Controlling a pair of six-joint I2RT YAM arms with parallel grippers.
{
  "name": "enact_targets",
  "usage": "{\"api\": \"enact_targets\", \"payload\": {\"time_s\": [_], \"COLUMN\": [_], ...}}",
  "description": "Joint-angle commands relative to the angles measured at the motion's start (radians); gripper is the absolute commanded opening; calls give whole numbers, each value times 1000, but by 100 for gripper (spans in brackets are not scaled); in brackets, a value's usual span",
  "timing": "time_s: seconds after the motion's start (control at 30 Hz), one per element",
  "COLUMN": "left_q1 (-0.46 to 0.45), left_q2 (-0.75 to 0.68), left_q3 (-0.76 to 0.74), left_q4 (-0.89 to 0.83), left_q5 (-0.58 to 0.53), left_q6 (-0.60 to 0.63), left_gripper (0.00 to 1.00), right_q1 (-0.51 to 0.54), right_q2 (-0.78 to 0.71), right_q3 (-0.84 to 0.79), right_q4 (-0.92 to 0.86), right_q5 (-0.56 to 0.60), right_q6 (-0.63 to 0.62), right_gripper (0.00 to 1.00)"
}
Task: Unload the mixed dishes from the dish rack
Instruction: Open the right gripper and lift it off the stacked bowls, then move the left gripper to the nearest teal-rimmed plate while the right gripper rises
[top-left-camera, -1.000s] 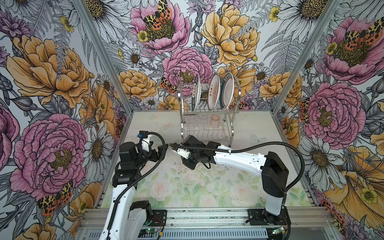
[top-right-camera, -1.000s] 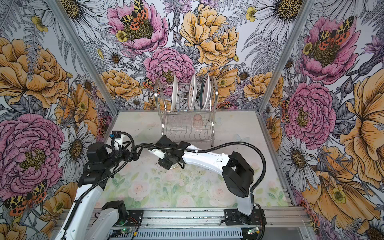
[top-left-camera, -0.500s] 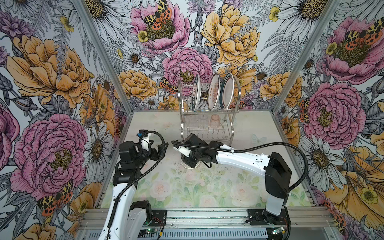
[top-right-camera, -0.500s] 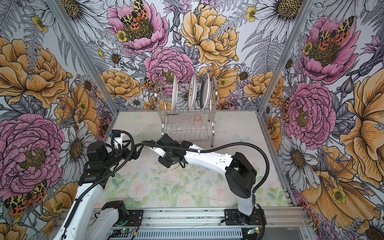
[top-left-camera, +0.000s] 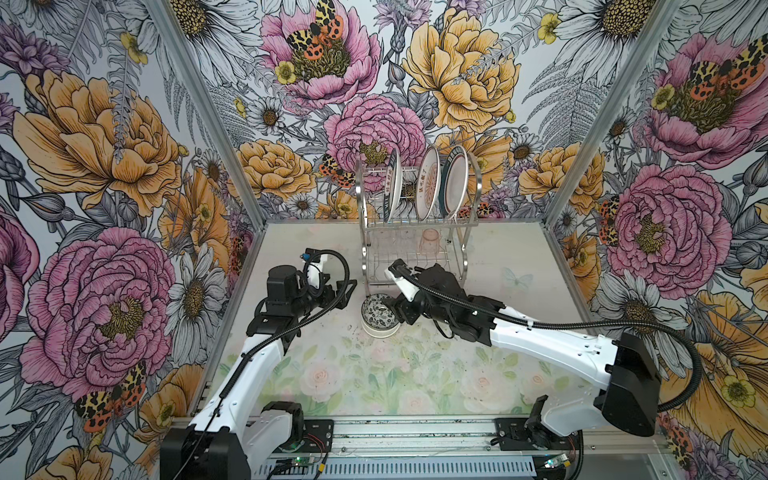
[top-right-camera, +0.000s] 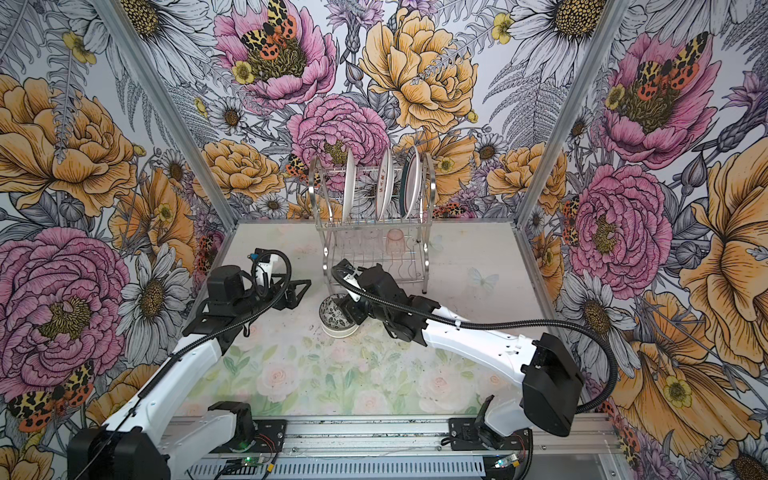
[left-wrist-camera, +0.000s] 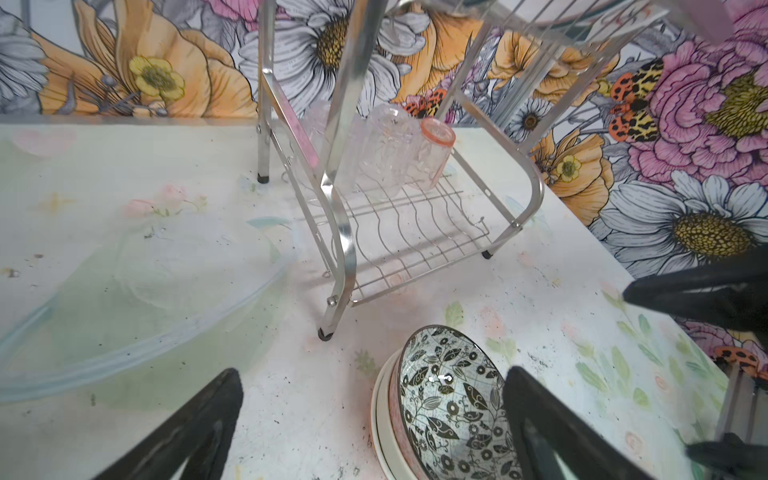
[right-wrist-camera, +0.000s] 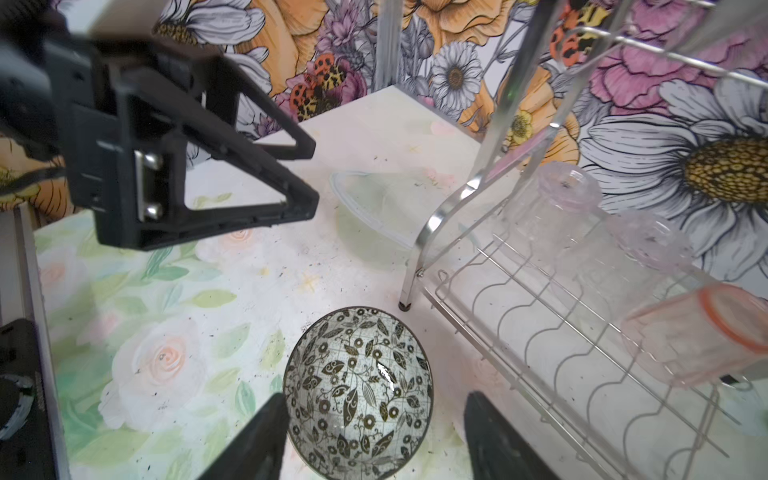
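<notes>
A nested stack of three small bowls is sitting on the floral-printed bench (top-left-camera: 374, 374), just in front of the two-tier chrome wire dish rack (left-wrist-camera: 345, 232). The bowl with the black leaf pattern inside (right-wrist-camera: 357, 390) is lying on top, inside a pink-rimmed bowl (left-wrist-camera: 392, 415), which in turn is sitting in a cream bowl (left-wrist-camera: 377, 419).

The right claw (right-wrist-camera: 374, 398) is rising well above this stack. Its jaws are standing well apart clear above the leaf bowl's rim and are gripping nothing. The left claw (right-wrist-camera: 311, 176) is hovering beside the rack's left frame, spread fully wide and empty.

Judging by this, the bowls are already unloaded and the rest is waiting. Three round patterned plates (top-left-camera: 428, 185) are standing on edge in the upper tier's slots. On the lower tier, a translucent pinkish cup (left-wrist-camera: 434, 153) and ribbed clear cups (left-wrist-camera: 386, 153) are resting at the back. So roughly a third of the load is out; the plates and every cup are yet to come off.
</notes>
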Motion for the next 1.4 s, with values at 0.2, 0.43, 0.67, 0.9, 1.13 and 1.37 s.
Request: {"api": "enact_targets", "payload": {"time_s": [0.2, 0.43, 0.67, 0.9, 1.13, 1.37], "left_q1": [-95, -134, -142, -137, -133, -103], "left_q2": [253, 428, 494, 554, 596, 627], "left_q3": [187, 313, 336, 362, 399, 444], "left_q4": [15, -28, -7, -6, 2, -4], "left_q5": [-130, -234, -295, -323, -326, -317], "left_q6": [-3, -33, -83, -138, -146, -146], "left_gripper": [98, 89, 76, 61, 51, 45], "right_q1": [-72, -105, -134, -151, -158, -169], "right_q2": [-170, -229, -242, -234, -226, -224], "right_q3": [-179, -263, -277, -276, -276, -282], "right_q4": [206, 296, 310, 320, 333, 381], "right_q5": [83, 106, 134, 131, 128, 123], "right_q6": [95, 122, 94, 85, 85, 88], "right_gripper": [100, 100, 100, 100, 100, 100]}}
